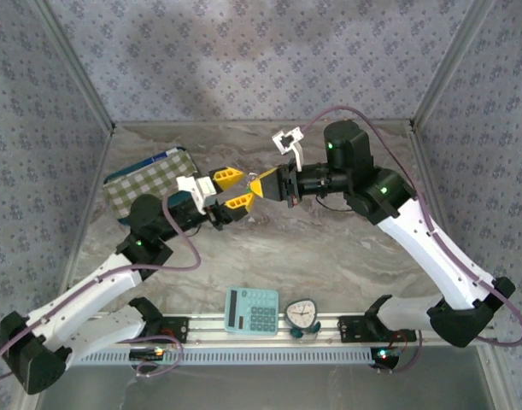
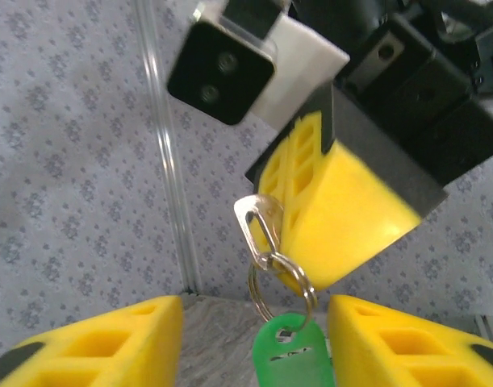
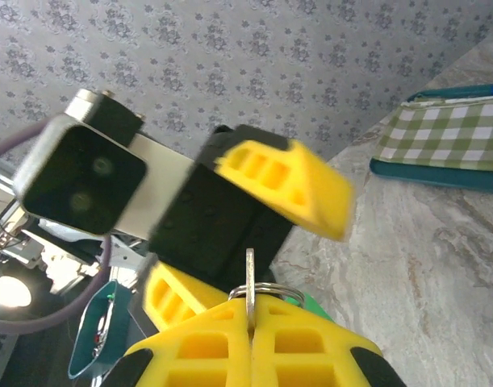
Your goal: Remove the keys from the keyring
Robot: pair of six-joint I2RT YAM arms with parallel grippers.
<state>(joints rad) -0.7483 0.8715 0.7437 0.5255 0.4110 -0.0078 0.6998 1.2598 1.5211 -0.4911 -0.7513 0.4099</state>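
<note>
My right gripper (image 1: 259, 186) is shut on a silver key (image 3: 250, 282), held edge-up above the table. In the left wrist view the key (image 2: 258, 226) sticks out of the right gripper's yellow fingers (image 2: 343, 210). The keyring (image 2: 282, 282) hangs from it with a green tag (image 2: 294, 351) below. My left gripper (image 2: 254, 347) is open, with one finger on each side of the green tag. Its left finger stands well clear; its right finger is close to the tag. In the top view the left gripper (image 1: 233, 190) faces the right one, tip to tip.
A green checked cloth on a blue-rimmed tray (image 1: 149, 184) lies at the back left. A teal calculator (image 1: 252, 310) and a small round clock (image 1: 302, 314) sit by the rail at the near edge. Patterned walls enclose the marble table (image 1: 329, 248).
</note>
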